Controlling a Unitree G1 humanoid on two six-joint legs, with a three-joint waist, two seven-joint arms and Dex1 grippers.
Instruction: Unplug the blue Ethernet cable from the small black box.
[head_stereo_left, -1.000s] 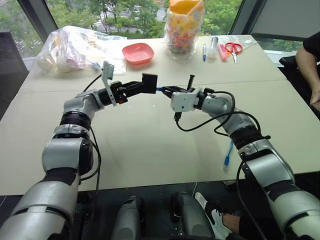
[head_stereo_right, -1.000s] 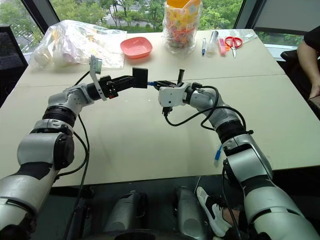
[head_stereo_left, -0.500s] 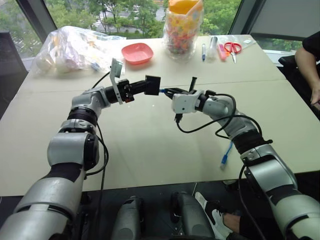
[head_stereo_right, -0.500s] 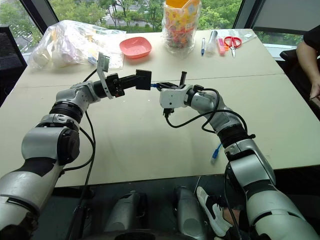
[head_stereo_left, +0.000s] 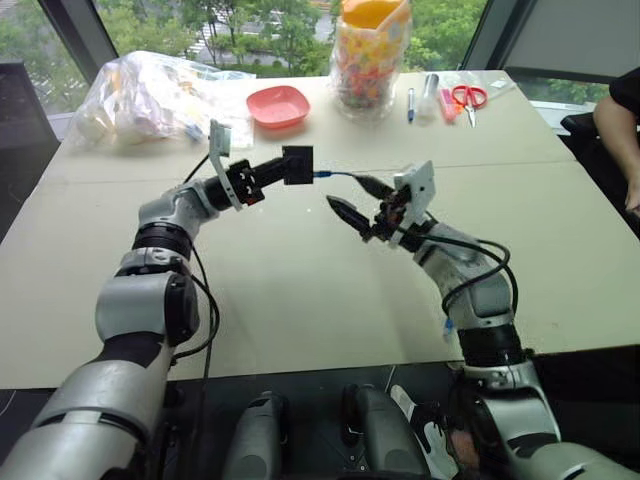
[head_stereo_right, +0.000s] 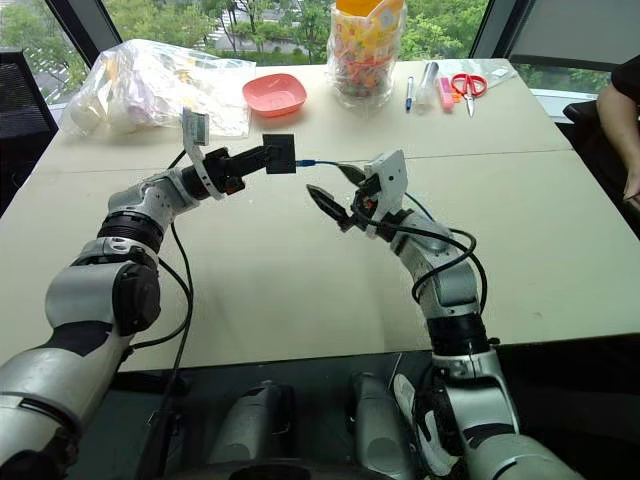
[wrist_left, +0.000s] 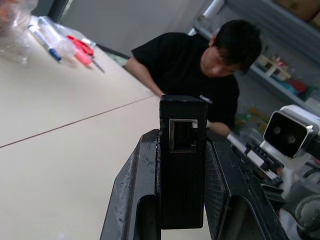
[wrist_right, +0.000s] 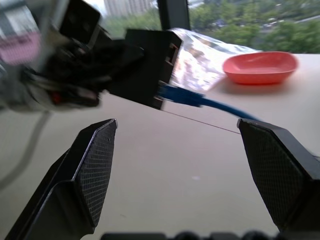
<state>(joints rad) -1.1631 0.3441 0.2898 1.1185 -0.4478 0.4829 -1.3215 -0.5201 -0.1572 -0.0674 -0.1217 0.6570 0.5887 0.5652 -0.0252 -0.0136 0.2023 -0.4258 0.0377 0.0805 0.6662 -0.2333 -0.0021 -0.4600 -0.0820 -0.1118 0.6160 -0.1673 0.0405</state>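
The small black box (head_stereo_left: 299, 163) hangs above the table, and my left gripper (head_stereo_left: 288, 168) is shut on it. In the left wrist view the box (wrist_left: 182, 165) stands between both fingers (wrist_left: 131, 195), with an empty socket on the edge facing the camera. The blue Ethernet cable (wrist_right: 186, 96) is still plugged into the box's side (wrist_right: 150, 70) and runs off toward my right arm. My right gripper (head_stereo_left: 345, 192) is open just to the right of the box. It is apart from the box, and the cable (head_stereo_left: 335, 175) passes by its upper finger without being pinched.
At the table's far side stand a pink bowl (head_stereo_left: 276, 105), a jar of colourful bits (head_stereo_left: 368, 55), a crumpled plastic bag (head_stereo_left: 150, 95), and pens and scissors (head_stereo_left: 445, 98). A person sits at the right edge (head_stereo_left: 620, 125), and also appears in the left wrist view (wrist_left: 200, 70).
My right gripper has opened and let go of the cable's plug, and its wrist has swung back and turned. The left gripper has closed on the box, and the cable stays plugged in.
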